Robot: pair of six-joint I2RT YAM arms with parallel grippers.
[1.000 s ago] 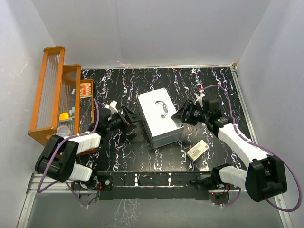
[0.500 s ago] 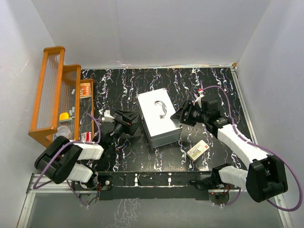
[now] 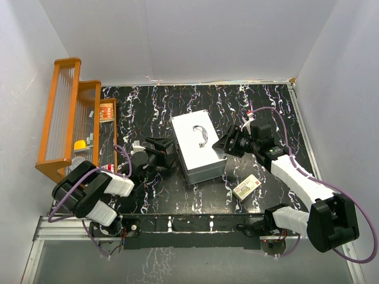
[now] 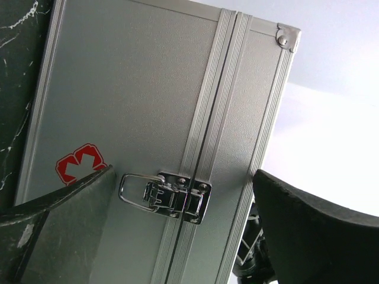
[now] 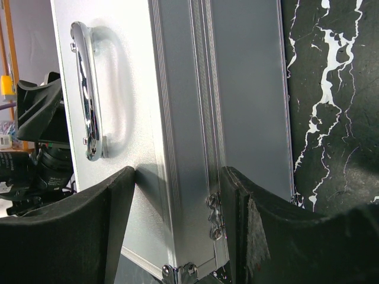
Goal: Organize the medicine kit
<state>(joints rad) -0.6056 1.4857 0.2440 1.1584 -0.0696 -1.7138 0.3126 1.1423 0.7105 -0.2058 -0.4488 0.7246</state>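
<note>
The medicine kit is a light-grey metal case lying closed at the table's middle, with its curved handle on top. My left gripper is open at the case's left side. In the left wrist view the chrome latch lies between the gripper fingers, next to a red mark. My right gripper straddles the case's right edge. In the right wrist view one finger rests on the lid near the handle and the other presses the side wall.
An orange wooden rack holding small items stands at the left edge, with a red packet beside it. A small flat box lies on the table in front of the case, on the right.
My left gripper has turned in place beside the case's left wall. My right gripper has stayed at the case's edge.
</note>
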